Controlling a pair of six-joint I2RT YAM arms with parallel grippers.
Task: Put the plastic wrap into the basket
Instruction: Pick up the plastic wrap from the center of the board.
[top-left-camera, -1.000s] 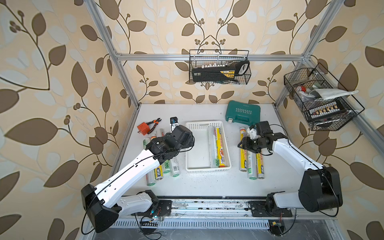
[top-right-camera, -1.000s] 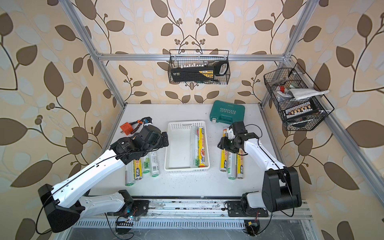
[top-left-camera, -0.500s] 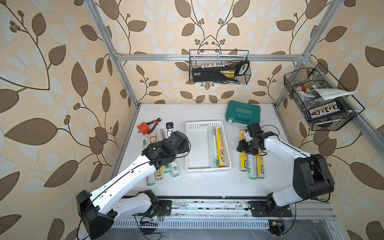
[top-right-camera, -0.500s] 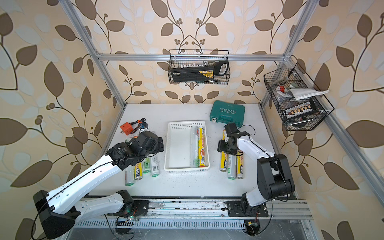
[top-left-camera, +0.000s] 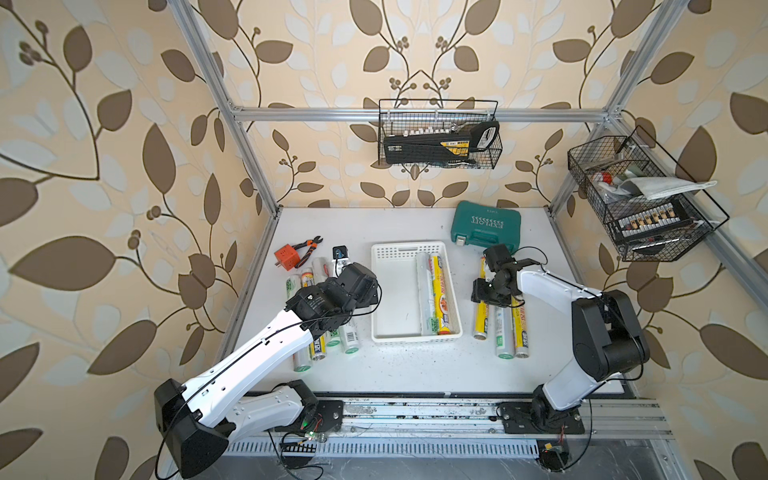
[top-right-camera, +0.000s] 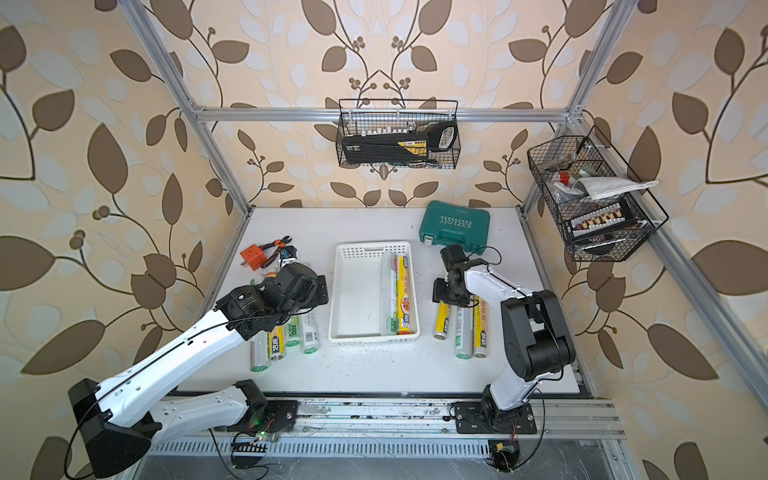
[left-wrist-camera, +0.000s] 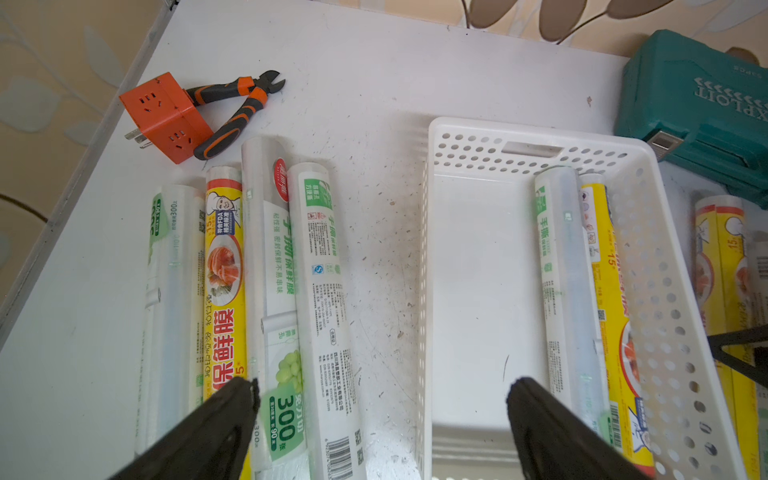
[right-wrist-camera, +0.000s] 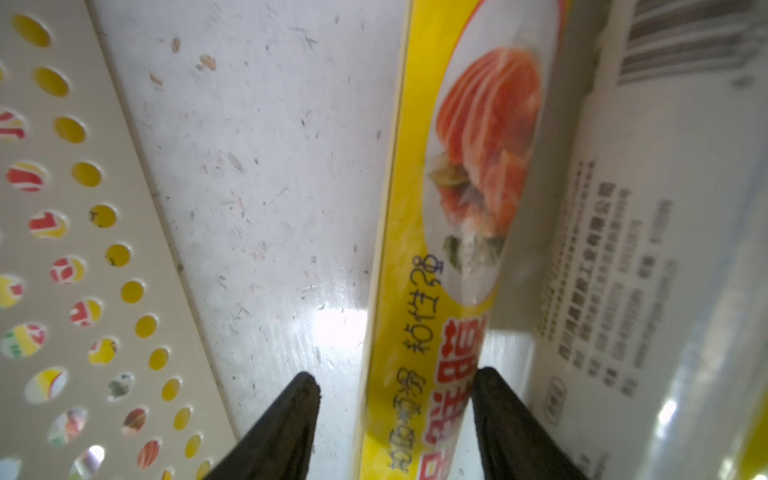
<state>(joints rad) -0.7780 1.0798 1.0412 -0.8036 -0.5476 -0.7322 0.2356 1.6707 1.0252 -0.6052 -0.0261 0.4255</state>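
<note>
The right arm has lowered at 3 o'clock of the basket; its jaws straddle the nearest yellow roll, not yet clamped. Left jaws: wide open, empty. Two rolls are stowed; seven remain on the table.

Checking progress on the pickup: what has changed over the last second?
The right gripper lowered and turned a little; its open jaws straddle the nearest yellow roll, not clamped on it. The left gripper, wide open and empty, drew back a little toward its base. Nothing was gripped or released. The nearest yellow roll shifted slightly toward the basket; the other rolls, the basket and the tool case stayed put.
</note>
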